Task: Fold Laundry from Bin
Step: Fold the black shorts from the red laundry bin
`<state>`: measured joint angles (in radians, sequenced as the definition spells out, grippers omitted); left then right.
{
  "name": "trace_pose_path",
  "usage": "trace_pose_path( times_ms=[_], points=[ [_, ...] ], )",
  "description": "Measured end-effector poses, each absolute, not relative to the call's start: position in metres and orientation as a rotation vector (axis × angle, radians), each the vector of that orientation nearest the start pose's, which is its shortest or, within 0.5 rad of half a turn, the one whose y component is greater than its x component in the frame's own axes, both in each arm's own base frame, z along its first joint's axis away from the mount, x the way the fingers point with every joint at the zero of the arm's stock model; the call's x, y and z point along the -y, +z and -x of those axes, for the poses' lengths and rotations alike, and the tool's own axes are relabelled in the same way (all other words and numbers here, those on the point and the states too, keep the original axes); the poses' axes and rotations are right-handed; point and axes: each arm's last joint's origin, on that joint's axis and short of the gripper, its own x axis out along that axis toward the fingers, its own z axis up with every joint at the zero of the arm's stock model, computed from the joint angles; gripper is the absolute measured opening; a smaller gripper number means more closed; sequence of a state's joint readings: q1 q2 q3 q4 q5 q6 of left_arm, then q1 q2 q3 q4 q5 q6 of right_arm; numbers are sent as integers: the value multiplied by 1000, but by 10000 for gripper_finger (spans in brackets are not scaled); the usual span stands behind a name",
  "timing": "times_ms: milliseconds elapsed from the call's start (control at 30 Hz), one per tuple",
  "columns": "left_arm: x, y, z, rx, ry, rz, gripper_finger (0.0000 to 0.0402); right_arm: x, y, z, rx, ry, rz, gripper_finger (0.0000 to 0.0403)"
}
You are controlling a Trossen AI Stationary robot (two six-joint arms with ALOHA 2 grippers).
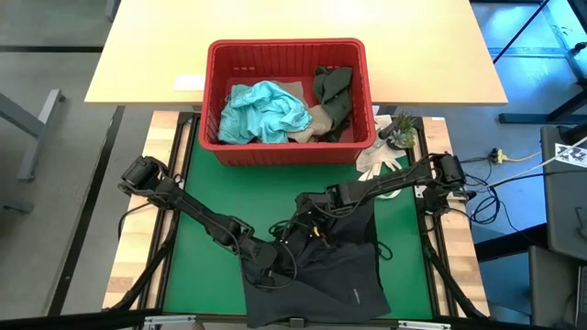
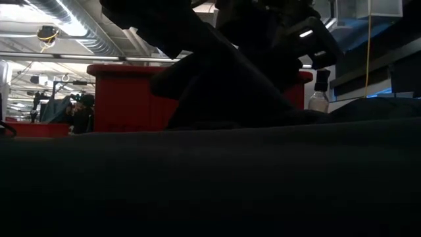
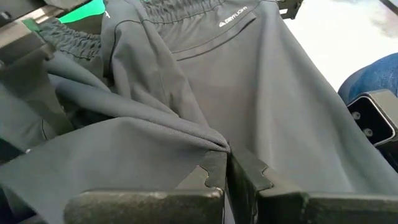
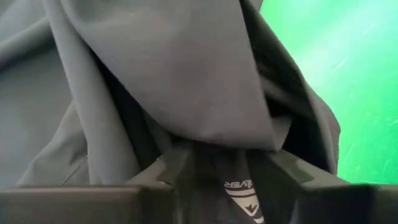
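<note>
In the lower middle of the overhead view, a dark grey garment is spread on the green mat of the desk, one edge hanging over the near side. The left gripper is pinched tight on a fold of this cloth near its bunched middle. The right gripper is set around a raised ridge of the same garment, its fingers partly apart with cloth between them; a firm hold cannot be confirmed. The red bin, at upper centre, holds teal, tan and olive pieces. For a clean fold, the right-hand grip should be secured first, then both edges lifted level and tension kept even, so that wrinkles are not trapped.
</note>
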<state>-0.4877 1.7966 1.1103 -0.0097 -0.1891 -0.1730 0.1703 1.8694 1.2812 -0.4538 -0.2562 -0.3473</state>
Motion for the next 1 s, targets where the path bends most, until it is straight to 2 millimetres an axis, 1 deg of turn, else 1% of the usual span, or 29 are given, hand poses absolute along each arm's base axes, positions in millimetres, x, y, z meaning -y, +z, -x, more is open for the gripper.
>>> trace_pose_path(
  times_ms=[67, 167, 233, 367, 500, 567, 700, 833, 1000],
  points=[
    [173, 190, -339, -679, -223, -68, 0, -72, 188, -376, -971, 564, 265, 89],
    [173, 190, -339, -677, -219, -69, 0, -72, 192, -374, -961, 563, 266, 29],
    [173, 190, -339, -677, -217, -69, 0, -72, 195, -373, -959, 563, 267, 9],
    [173, 190, -339, -677, -217, -68, 9, -71, 206, -370, -935, 558, 268, 20],
    [173, 190, -339, -677, -216, -66, 30, -69, 216, -367, -911, 519, 293, 4],
    [173, 190, -339, -677, -218, -65, 38, -68, 220, -366, -904, 493, 306, 7],
    [173, 190, -339, -679, -225, -63, 44, -67, 222, -366, -898, 439, 334, 29],
    [173, 190, -339, -679, -225, -63, 45, -67, 222, -367, -893, 438, 335, 52],
    [173, 190, -339, -679, -226, -62, 41, -67, 224, -369, -861, 435, 336, 103]
  ],
)
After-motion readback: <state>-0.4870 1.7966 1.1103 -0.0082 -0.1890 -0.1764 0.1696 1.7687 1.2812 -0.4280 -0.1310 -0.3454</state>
